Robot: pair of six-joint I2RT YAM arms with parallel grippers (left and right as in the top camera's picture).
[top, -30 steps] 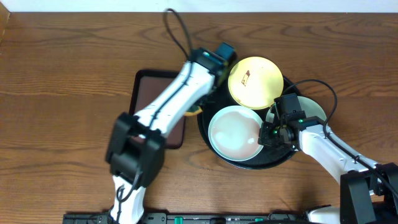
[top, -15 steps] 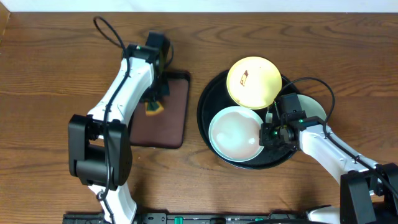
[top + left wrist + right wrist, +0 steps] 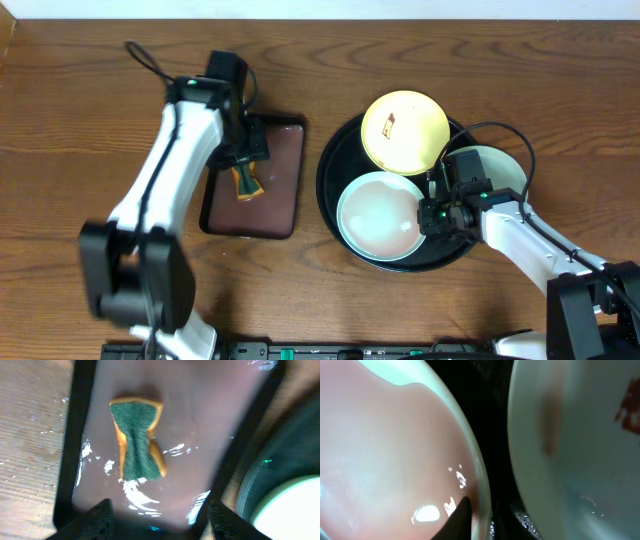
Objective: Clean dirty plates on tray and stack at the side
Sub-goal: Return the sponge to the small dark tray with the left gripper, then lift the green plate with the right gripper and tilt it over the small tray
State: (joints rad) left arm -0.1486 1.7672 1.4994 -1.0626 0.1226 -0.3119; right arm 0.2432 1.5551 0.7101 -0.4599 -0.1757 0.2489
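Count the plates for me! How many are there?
3. The yellow plate is at the back of the tray, the blue plate at its front, and the green plate on its right, partly behind the right arm. None looks fully hidden.

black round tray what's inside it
Three plates: a yellow plate with a small smear, a light blue plate, and a mint green plate partly covered by the right gripper. The tray floor beneath them is hidden.

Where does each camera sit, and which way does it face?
Overhead: above the table, facing down; left arm and right arm show.
Left wrist: on the left arm, facing the sponge on the brown tray; both jaws show, apart.
Right wrist: close to the light blue plate and mint green plate; both jaws show.
Shared: overhead and left wrist both show the sponge.
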